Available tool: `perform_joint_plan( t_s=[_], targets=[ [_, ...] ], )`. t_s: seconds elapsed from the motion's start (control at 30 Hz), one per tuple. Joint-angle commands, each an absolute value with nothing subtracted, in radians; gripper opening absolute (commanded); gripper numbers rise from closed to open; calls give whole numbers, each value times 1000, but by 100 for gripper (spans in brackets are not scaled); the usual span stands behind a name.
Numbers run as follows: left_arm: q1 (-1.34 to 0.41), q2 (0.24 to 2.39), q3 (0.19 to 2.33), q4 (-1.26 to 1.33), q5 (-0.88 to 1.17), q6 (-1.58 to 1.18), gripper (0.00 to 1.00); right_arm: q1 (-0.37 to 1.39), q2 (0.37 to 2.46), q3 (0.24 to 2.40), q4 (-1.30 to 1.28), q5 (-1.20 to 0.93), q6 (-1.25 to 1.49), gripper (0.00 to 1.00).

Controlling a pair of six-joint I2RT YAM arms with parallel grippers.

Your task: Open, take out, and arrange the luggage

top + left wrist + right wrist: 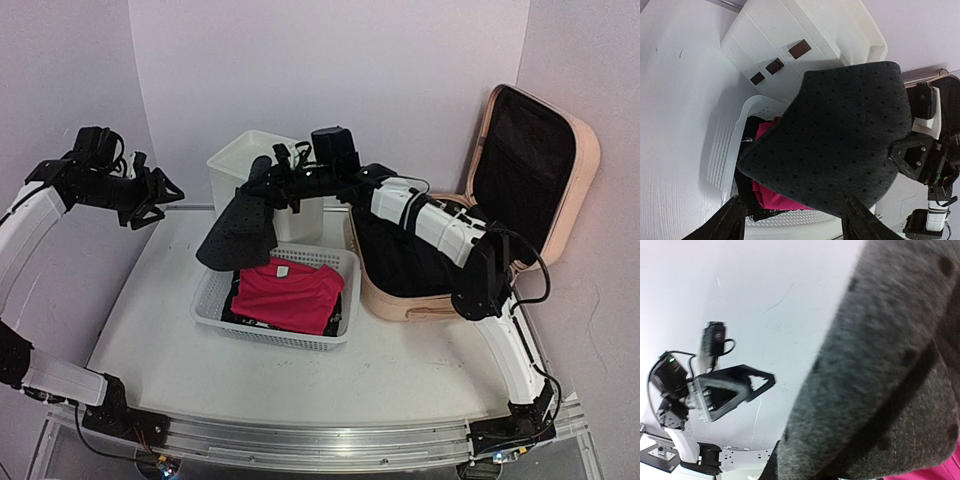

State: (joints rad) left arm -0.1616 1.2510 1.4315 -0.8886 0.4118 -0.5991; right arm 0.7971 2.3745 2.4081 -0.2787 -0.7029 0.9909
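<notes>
text: none legible | labels: a white tag at the red garment's neck | numbers: none

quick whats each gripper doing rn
left gripper: open, empty
right gripper: closed on the dark grey dotted cloth, hanging above the white basket

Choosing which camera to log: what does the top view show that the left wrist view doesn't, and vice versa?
Only the top view: the open suitcase with its black lining, and the left gripper seen from outside, open and empty. Only the left wrist view: three brown patches on the box. Both: the right gripper holding the dotted cloth over the basket with the red garment.
</notes>
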Motion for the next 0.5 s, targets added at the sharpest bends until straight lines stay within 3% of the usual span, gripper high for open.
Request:
perform_joint_plan(
  t_s=[0.0,0.47],
  targets=[
    [-156,1197,1422,-864,389,-575,67,824,2386,2497,-96,-754,1068,0],
    [-156,1218,1434,-864,403,-576,68,856,2509,2660,51,-761,1171,0]
  ],
)
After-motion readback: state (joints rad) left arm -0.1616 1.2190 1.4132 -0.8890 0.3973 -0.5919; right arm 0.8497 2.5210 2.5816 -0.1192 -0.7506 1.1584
